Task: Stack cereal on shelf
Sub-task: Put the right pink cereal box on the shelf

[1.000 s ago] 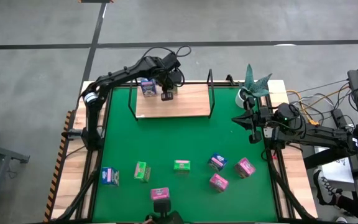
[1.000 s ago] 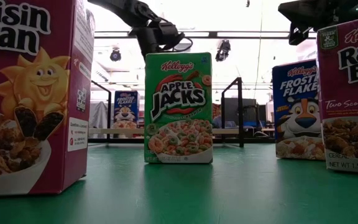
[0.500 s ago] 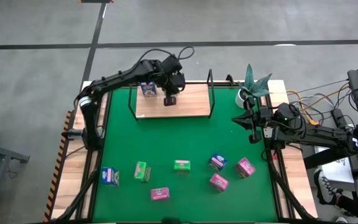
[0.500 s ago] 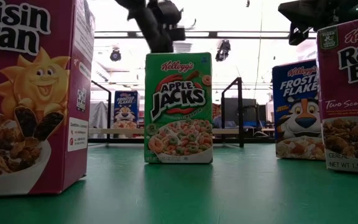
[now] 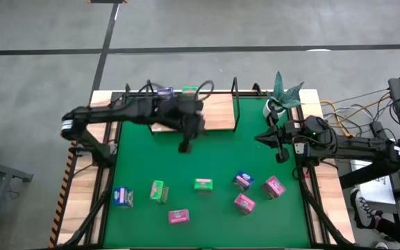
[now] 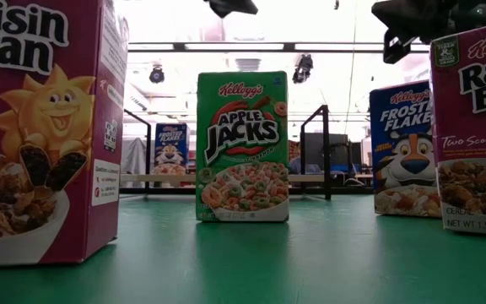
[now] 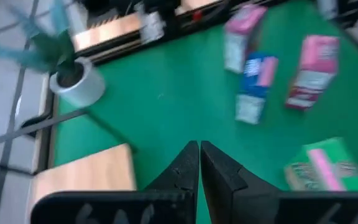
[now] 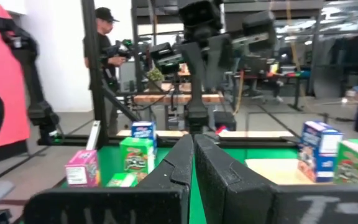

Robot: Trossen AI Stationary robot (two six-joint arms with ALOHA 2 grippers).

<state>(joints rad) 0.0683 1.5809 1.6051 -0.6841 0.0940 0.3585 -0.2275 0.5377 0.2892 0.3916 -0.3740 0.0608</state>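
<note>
- From above, the shelf [image 5: 214, 111] stands at the far edge of the green mat [image 5: 207, 160], with a blue cereal box [image 5: 164, 91] and a green cereal box [image 5: 189, 89] on its far part. The left gripper [image 5: 184, 146] hangs over the mat just in front of the shelf; this view is too small to show how its fingers stand. The right gripper [image 5: 278, 156] waits beside the shelf's right end, near a white pot [image 5: 272, 106] with a teal plant. Seven boxes lie on the mat well in front of the shelf: a blue box [image 5: 122, 196], a green box [image 5: 158, 191], a pink box [image 5: 178, 217], a second green box [image 5: 203, 185], a second blue box [image 5: 242, 180] and two more pink boxes [image 5: 244, 203] [image 5: 273, 187].
- At table height, an Apple Jacks box [image 6: 243, 146] stands upright in the middle, a Raisin Bran box [image 6: 45, 127] close at the left, a Frosted Flakes box [image 6: 402, 148] and another Raisin Bran box [image 6: 474, 127] at the right. Behind them, the shelf board [image 6: 306, 178] carries a small Frosted Flakes box [image 6: 170, 149].
- Past the left wrist, the dark fingers [image 7: 182, 171] are pressed together, holding nothing, above the mat beside the shelf's corner [image 7: 86, 174].
- Past the right wrist, the fingers [image 8: 178, 163] meet, empty; the shelf [image 8: 272, 169] bears a blue and a green box, and a person [image 8: 104, 46] stands beyond the table.
</note>
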